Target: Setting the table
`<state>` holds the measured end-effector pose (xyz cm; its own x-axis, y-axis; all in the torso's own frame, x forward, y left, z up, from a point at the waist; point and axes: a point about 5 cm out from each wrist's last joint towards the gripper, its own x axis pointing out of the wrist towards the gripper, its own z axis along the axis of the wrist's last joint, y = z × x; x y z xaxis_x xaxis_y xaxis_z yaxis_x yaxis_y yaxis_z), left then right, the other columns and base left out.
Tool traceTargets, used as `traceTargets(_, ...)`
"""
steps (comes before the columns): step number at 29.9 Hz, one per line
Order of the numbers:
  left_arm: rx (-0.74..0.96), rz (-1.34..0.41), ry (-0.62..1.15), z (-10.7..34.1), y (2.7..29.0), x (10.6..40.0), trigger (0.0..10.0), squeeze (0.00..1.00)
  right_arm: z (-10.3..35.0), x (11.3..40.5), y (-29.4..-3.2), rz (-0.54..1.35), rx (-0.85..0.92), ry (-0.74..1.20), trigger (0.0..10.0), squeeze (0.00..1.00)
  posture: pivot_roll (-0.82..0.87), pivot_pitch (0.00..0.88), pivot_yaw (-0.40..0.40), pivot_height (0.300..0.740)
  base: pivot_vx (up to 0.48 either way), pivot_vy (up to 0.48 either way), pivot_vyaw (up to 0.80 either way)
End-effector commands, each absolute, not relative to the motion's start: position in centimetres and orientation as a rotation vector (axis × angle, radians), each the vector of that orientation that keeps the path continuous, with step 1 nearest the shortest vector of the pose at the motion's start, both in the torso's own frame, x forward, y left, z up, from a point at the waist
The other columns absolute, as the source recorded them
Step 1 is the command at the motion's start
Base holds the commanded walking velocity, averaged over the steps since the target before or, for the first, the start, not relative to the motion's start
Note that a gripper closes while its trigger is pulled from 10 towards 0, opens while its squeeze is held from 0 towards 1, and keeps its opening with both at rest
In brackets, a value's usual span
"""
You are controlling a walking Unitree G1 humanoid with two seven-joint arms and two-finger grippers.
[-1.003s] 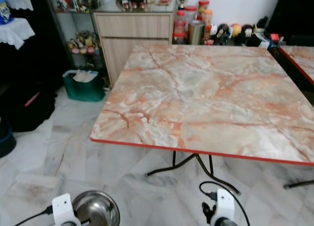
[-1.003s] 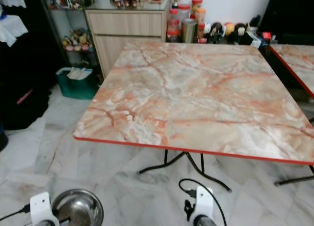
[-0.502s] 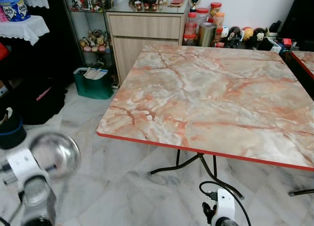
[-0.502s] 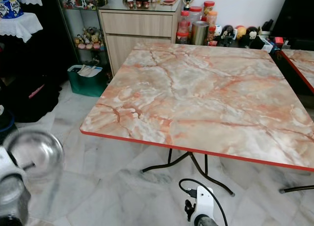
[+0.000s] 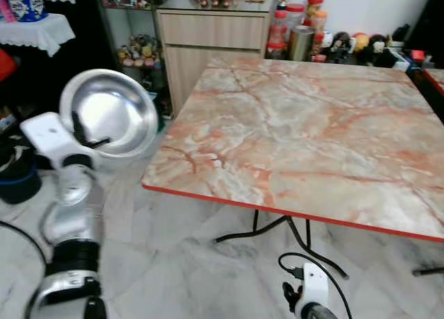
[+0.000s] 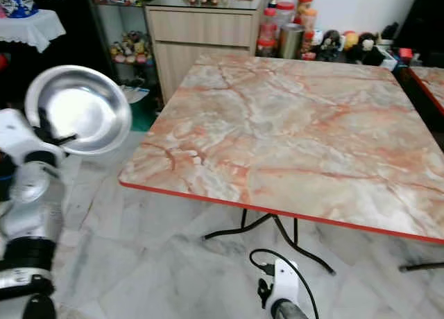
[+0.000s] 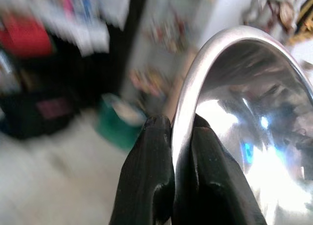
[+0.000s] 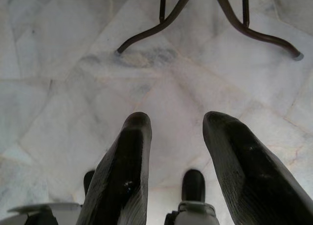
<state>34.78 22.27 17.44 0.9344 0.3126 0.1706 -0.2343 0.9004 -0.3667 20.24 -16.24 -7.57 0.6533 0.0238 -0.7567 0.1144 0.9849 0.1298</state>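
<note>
Left eye view has the left gripper (image 5: 89,134) raised up at the left of the scene, off the table's near-left corner, and it is pinching the rim of a shiny steel bowl (image 5: 111,112). That bowl is tilted up on edge, its hollow facing the camera, in the air above the marble floor (image 5: 173,256) and just left of the table (image 5: 312,132), not touching it. Left wrist view shows it close up: two black fingers (image 7: 146,181) pressed together on the bowl's thin rim, one on each side, the polished inside gleaming beyond them. Background there is a blur.

Over to the table: a square top with a pink-orange marble pattern and a red edge, standing on dark curved metal legs (image 5: 277,229). Behind it, against the wall, a wooden cabinet (image 5: 208,38) with jars and tins (image 5: 295,31) lined up beside it, and small figurines along the far edge. A green bin (image 6: 142,100) sits on the floor partly hidden behind the bowl.

Right gripper (image 8: 176,137) hangs low at the robot's side, fingers spread apart and holding nothing, pointing down at the pale floor tiles near the table's feet. Its white wrist housing (image 5: 312,291) peeks in at the bottom of the head view.
</note>
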Motion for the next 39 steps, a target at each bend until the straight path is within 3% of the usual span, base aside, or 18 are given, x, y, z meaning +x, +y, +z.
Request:
traceTargets(1,-0.424,0.255,-0.217,18.2,21.8,35.1,10.0,0.00,-7.3,20.8,-15.6,-0.048,0.171,0.848,10.0,0.00,0.09,0.000,0.002,0.740,0.000,0.000,0.00)
traceTargets(8,-0.418,0.136,-0.128,17.7,18.5,35.4,10.0,0.00,-7.4,20.7,-14.4,-0.038,0.168,0.862,10.0,0.00,0.09,0.000,0.000,0.740,0.000,-0.039,0.00)
traceTargets(19,-0.403,0.140,-0.101,18.0,19.1,35.3,10.0,0.00,-7.5,20.4,-15.0,-0.054,0.170,0.858,10.0,0.00,0.09,0.000,0.000,0.740,0.000,-0.358,0.00)
traceTargets(39,-0.359,0.134,-0.065,17.4,19.0,35.1,10.0,0.00,-8.9,17.4,-16.7,-0.068,0.158,0.922,10.0,0.00,0.09,0.000,-0.005,0.740,0.000,-0.370,-0.06)
